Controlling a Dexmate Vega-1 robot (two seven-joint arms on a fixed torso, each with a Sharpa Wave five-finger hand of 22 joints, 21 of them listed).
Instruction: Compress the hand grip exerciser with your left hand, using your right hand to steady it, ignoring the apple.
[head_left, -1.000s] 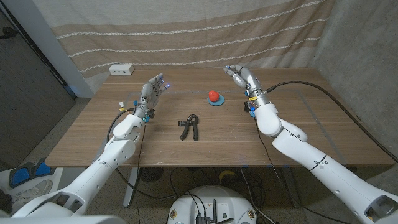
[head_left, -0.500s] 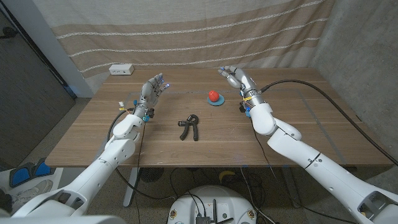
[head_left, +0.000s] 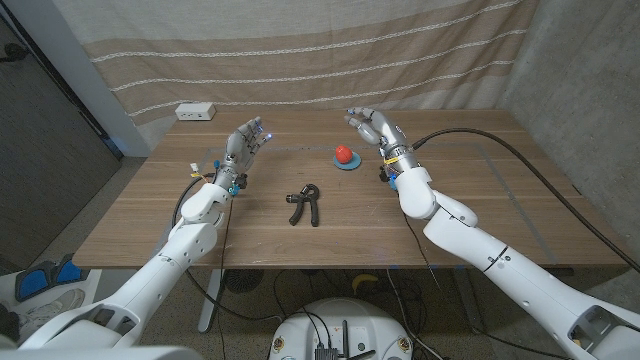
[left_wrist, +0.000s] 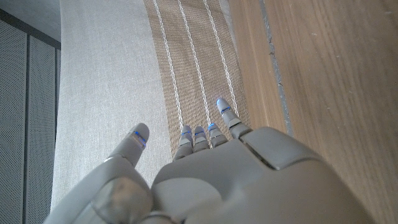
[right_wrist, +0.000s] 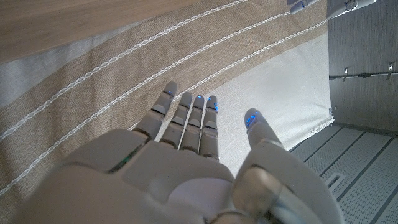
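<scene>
Exerciser (head_left: 304, 203) untouched, left hand (head_left: 246, 142) raised, right hand (head_left: 372, 126) raised, both empty

Wooden table (head_left: 500, 210) as landmark. White box (head_left: 196, 112) on its far left corner, by the back edge. Beige curtain (head_left: 300, 50) with thin white stripes hangs right behind the table, full width. Dark grey panel (head_left: 40, 150) left of the table, light blue strip (head_left: 100, 95) along its edge. Grey wall (head_left: 585, 90) right of the table. Blue-and-white shoes (head_left: 40, 285) on the floor near the table's front left corner. Black cable (head_left: 520, 150) crosses the table's right side.
</scene>
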